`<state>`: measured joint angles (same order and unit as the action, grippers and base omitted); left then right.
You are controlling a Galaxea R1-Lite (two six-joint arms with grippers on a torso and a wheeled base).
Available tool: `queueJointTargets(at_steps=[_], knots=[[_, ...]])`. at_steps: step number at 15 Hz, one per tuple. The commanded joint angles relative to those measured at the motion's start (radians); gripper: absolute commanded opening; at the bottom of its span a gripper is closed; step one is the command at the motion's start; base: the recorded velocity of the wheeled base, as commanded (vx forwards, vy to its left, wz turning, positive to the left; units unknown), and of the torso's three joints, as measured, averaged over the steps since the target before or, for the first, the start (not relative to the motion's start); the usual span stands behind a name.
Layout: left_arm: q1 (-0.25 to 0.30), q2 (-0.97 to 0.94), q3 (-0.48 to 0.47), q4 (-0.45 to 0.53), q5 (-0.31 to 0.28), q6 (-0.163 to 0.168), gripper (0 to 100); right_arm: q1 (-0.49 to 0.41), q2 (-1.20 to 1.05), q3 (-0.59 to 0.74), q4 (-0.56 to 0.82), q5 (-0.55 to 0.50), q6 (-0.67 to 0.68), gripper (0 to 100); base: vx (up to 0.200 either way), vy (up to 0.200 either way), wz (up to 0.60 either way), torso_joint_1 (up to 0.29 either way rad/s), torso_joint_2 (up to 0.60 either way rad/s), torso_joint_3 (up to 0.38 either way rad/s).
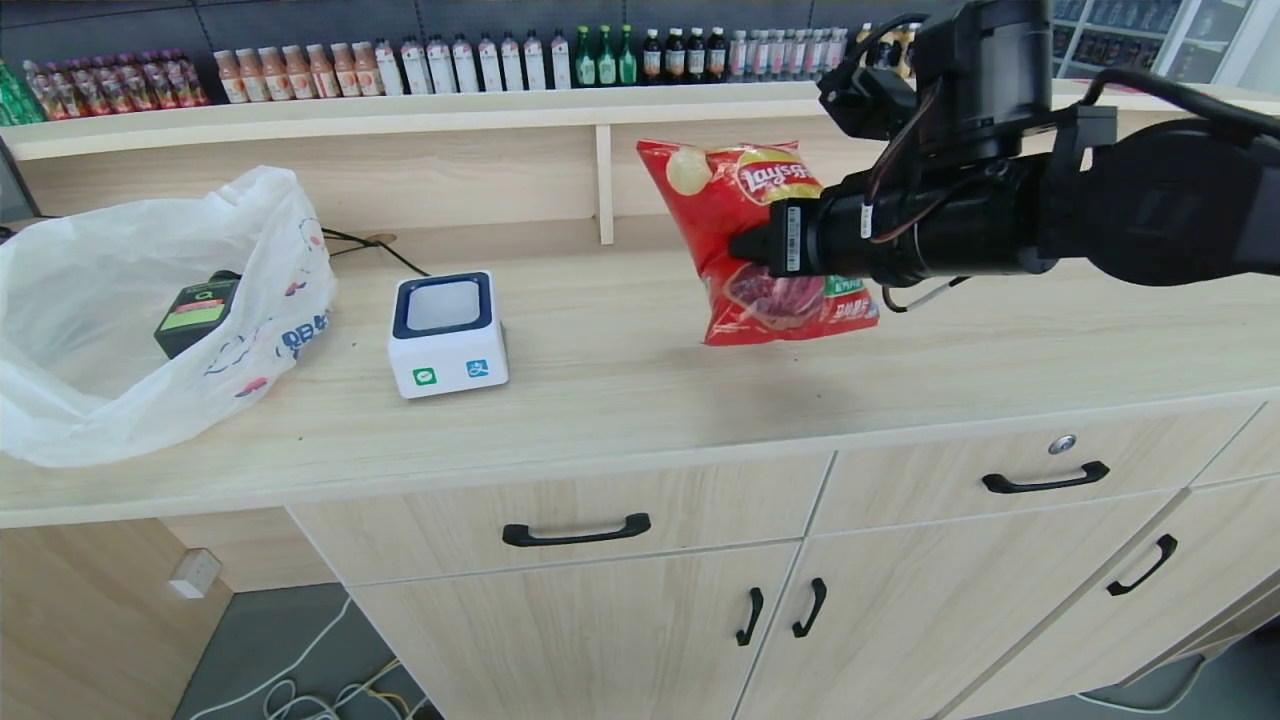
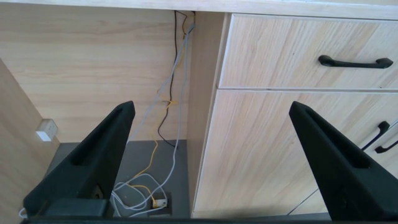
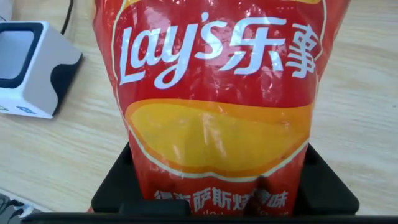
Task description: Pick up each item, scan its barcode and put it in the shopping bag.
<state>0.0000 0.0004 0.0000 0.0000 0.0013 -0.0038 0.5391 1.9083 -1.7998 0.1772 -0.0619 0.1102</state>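
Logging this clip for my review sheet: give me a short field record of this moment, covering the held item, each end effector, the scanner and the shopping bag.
held item: red chip bag, upright, lifted clear of the counter
right end effector: shut on the chip bag
left end effector: open, holding nothing, low in front of the cabinet doors
scanner: white box on the counter, between shopping bag and chip bag
shopping bag: white plastic, open, at the robot's left, with a green-labelled item inside
task stage: chip bag not yet over the scanner, not yet bagged
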Motion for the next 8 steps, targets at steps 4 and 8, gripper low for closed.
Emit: queueJointTargets(at_steps=[4,8], knots=[[0.000,0.000,0.000,0.000,0.000,-0.001,100,0.010,-0.186,0.155,-0.059,0.034,0.002,0,0.000,0.000,0.00,0.000,0.00,0.000],[0.000,0.000,0.000,0.000,0.000,-0.001,100,0.024,-0.272,0.326,-0.272,0.040,0.002,0,0.000,0.000,0.00,0.000,0.00,0.000]])
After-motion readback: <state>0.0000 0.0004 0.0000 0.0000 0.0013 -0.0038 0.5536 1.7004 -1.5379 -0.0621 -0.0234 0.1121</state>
